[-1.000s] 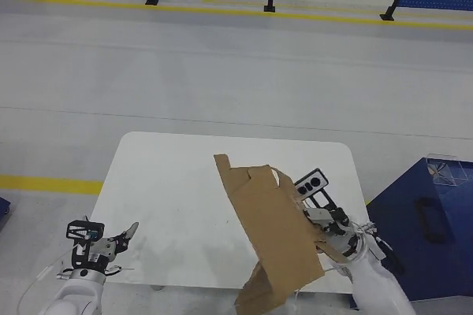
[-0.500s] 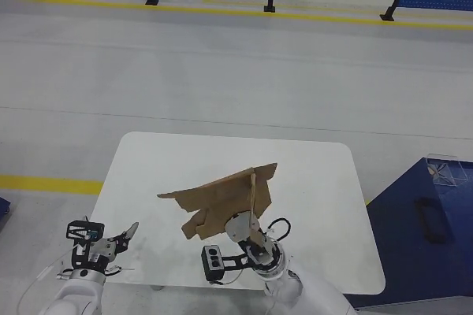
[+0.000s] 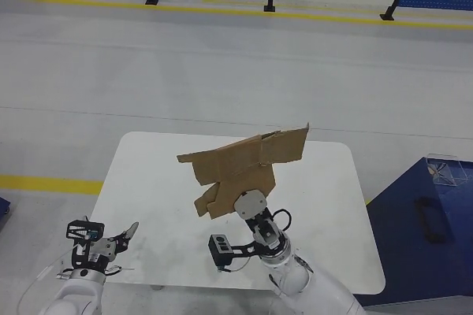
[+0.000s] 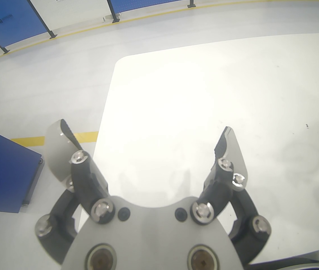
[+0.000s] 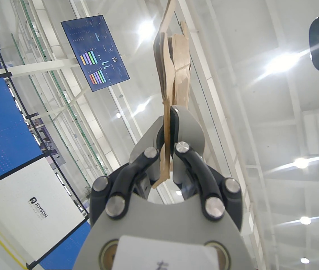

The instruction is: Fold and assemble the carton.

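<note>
Now swung from the right edge of the tabletop (image 3: 158, 181) to above its middle, the still-unfolded carton (image 3: 240, 169) stands clamped in the right jaws; left jaws gape empty at the near-left corner.

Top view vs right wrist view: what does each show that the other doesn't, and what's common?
Top view adds: the white table, the broad brown face of the carton with its flaps, raised above the table, and the open left claw by the table's near left corner.
Right wrist view adds: the carton edge-on, its lower edge pinched between the fingers of the right claw, plus ceiling lights and a hanging screen with bar charts.
Shared: the unassembled carton, held in the right claw.
</note>
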